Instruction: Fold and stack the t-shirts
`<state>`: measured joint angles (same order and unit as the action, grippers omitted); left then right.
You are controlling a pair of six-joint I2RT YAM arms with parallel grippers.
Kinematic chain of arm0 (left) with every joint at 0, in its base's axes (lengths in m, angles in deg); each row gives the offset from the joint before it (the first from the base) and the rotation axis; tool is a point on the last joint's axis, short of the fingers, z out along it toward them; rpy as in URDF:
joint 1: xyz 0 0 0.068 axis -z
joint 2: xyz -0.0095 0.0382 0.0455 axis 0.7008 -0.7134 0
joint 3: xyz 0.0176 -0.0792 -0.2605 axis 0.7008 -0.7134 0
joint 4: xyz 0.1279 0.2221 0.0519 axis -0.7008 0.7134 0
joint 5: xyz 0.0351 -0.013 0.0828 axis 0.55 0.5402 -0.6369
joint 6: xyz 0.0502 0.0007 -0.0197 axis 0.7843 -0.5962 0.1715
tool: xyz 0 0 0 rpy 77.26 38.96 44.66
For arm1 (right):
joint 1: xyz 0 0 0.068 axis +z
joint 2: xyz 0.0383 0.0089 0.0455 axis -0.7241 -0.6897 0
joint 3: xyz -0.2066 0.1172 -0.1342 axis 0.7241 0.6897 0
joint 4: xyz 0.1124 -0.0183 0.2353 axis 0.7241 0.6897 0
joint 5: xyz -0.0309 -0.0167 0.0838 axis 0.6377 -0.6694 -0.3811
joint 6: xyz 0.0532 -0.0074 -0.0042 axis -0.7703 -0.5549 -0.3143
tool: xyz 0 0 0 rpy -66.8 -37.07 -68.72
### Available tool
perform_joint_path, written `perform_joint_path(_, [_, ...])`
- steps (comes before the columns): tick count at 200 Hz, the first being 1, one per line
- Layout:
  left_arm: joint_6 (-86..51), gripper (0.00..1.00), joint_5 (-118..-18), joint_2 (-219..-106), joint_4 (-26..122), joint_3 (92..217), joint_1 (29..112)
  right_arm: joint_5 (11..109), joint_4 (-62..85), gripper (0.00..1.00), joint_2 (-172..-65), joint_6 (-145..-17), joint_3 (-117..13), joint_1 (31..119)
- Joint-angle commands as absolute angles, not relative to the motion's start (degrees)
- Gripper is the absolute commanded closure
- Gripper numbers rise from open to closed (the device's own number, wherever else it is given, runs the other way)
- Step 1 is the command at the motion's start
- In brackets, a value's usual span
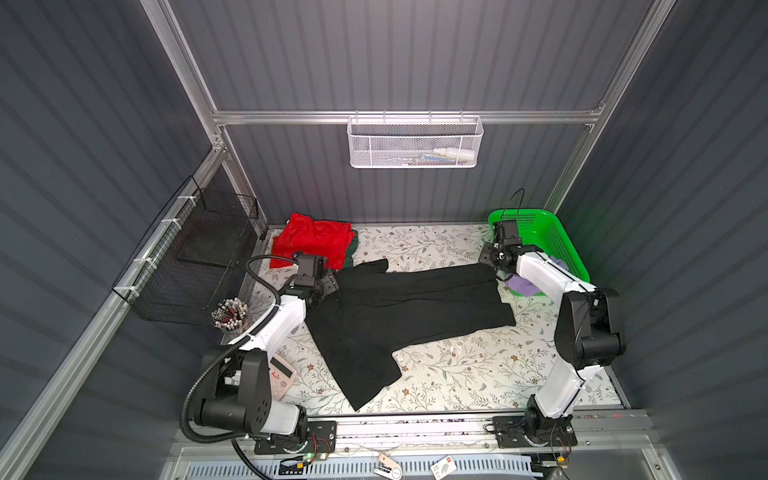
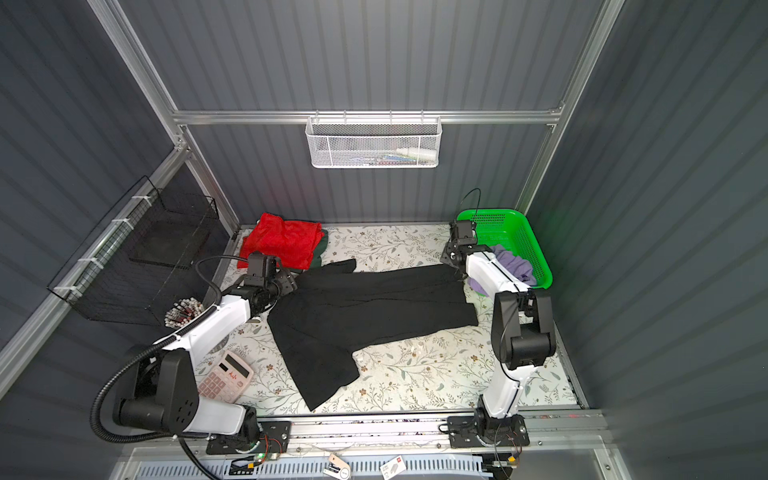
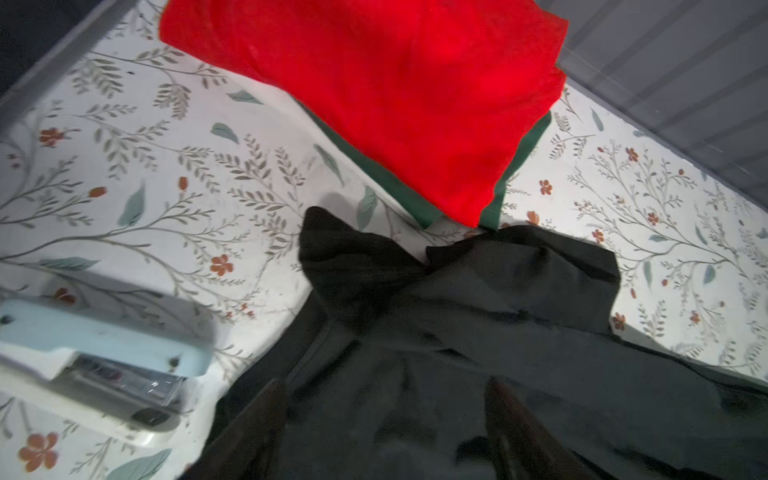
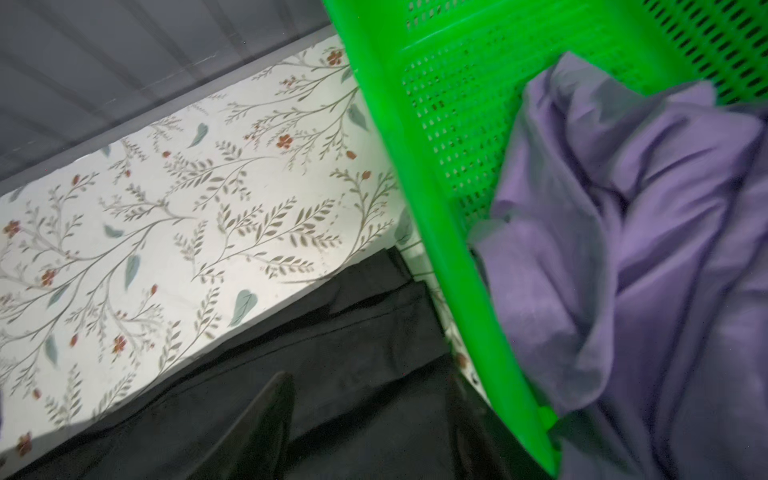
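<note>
Matt black t-shirt (image 1: 407, 307) cloth; glossy (perforated) plastic basket (image 1: 557, 245).

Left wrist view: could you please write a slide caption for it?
Folded red t-shirt stacked on dark green t-shirt, black t-shirt lying beneath the open left tool.

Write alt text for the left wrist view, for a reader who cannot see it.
A crumpled black t-shirt fills the foreground under the open left claw. Beyond it, a folded red t-shirt lies on a dark green t-shirt, on a floral table.

4 t-shirts (image 1: 407, 307), 1 green basket (image 1: 561, 249), 1 calculator (image 1: 282, 372).
</note>
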<state>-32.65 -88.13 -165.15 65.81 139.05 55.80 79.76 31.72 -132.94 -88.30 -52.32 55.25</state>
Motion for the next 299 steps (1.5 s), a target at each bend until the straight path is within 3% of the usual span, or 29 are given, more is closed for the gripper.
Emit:
perform_joint_path(1, [-30.22, 0.24, -79.98, -168.42, 66.59, 146.23, 56.05, 72.5, 32.73, 0.3, -128.55, -88.58, -49.25, 57.59])
perform_joint_path(18, [-28.6, 0.24, -76.58, -172.02, 66.44, 150.87, 56.74, 68.87, 31.32, 0.2, -124.07, -90.11, -44.99, 58.06])
perform_joint_path(52, [-23.88, 0.24, -76.03, -181.09, 69.75, 159.96, 59.58, 66.0, 28.5, 0.11, -115.3, -92.13, -35.29, 58.12])
perform_joint_path(108, [-19.09, 0.25, -78.17, -195.45, 74.12, 171.59, 64.68, 65.36, 28.11, 0.13, -105.93, -91.79, -24.11, 58.01])
perform_joint_path(130, [-19.31, 0.25, -80.87, -199.3, 75.19, 174.38, 64.92, 62.86, 28.87, 0.14, -106.18, -91.02, -23.68, 58.08])
perform_joint_path(180, [-19.86, 0.36, -81.78, -205.66, 77.38, 178.41, 66.06, 63.35, 31.15, 0.18, -111.22, -88.36, -25.42, 57.86])
perform_joint_path(217, [-21.07, 0.67, -82.7, -206.53, 77.38, 178.25, 66.2, 61.51, 30.46, 0.2, -113.38, -89.25, -26.91, 57.82])
perform_joint_path(238, [-20.66, 1.0, -83.43, -205.51, 76.42, 177.42, 66.2, 60.06, 29.69, 0.21, -114.09, -90.41, -27.44, 57.77])
perform_joint_path(299, [-25.28, 1.0, -90.97, -193.72, 69.94, 166.62, 67.65, 58.02, 28.54, 0.22, -115.46, -91.07, -28.85, 57.8])
